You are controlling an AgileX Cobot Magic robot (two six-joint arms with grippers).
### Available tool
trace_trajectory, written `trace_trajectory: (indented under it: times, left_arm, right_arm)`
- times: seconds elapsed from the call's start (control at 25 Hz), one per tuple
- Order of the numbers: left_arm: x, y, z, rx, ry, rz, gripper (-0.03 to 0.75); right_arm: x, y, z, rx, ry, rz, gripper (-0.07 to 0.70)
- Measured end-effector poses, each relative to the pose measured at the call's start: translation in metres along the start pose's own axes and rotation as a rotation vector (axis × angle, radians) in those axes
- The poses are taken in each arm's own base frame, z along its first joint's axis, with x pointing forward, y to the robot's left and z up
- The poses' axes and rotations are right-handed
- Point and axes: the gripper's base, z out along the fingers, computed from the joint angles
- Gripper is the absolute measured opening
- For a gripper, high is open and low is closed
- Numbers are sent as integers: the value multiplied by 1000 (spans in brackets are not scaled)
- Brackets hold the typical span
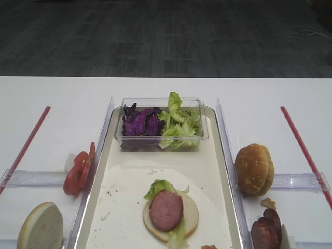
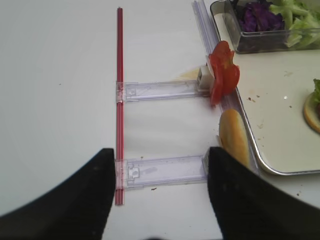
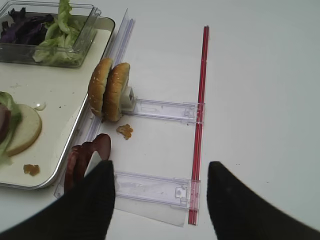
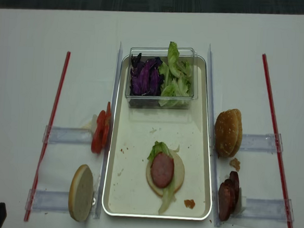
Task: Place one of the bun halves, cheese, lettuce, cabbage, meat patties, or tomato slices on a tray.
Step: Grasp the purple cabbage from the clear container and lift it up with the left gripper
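On the cream tray lies a bun half topped with lettuce and a meat patty. Tomato slices stand on edge left of the tray, with a pale bun half nearer me. Sesame bun halves and dark meat patties stand on the right. Purple cabbage lies in a clear box. No cheese shows. My left gripper is open and empty beside the pale bun half. My right gripper is open and empty, its left finger by the patties.
The clear box of cabbage and lettuce sits at the tray's far end. Clear plastic rails and red strips lie on the white table either side of the tray. A crumb lies near the sesame buns.
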Motion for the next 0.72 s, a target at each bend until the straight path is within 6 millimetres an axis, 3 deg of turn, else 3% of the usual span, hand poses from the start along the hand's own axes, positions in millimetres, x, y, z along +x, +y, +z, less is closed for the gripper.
trace_trajectory:
  times: [0.44, 0.72]
  left_arm:
    - [-1, 0, 1, 2, 5, -1, 391]
    - [-13, 0, 19, -2, 158, -8, 391]
  right_arm:
    - [0, 0, 0, 0, 0, 0, 433]
    - [0, 0, 0, 0, 0, 0, 433]
